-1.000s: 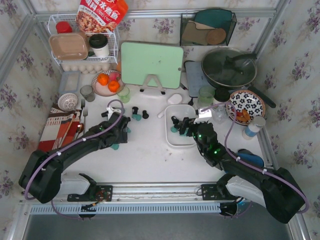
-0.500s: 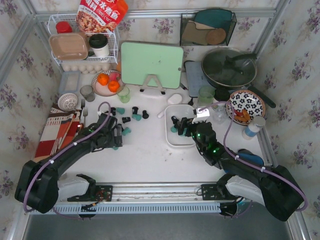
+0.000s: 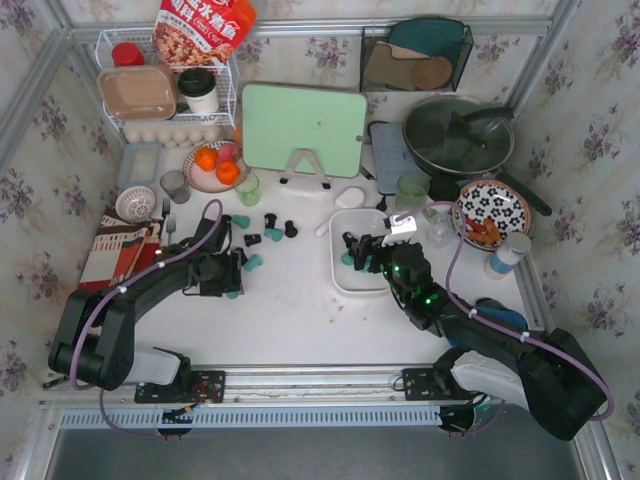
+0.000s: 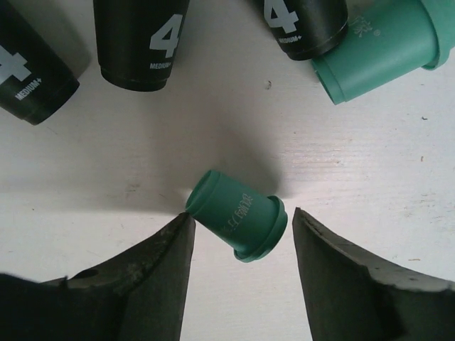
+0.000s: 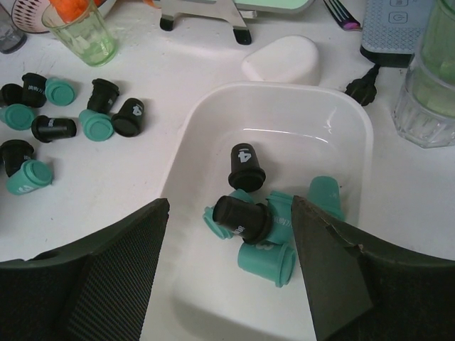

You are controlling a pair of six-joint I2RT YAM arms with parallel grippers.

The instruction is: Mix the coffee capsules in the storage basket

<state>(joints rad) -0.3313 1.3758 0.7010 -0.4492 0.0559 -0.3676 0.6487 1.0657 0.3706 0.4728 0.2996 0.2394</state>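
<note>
My left gripper stands open astride one teal capsule lying tilted on the table, low centre of my left wrist view. It is a tapered cup with small print on its side and a flanged rim. The finger at frame left touches its narrow end; the other finger stands just clear of the rim. Black capsules marked with a white 4 lie along the top edge. My right gripper hangs open over the white basket, mid-frame, where two black and several teal capsules are heaped.
</note>
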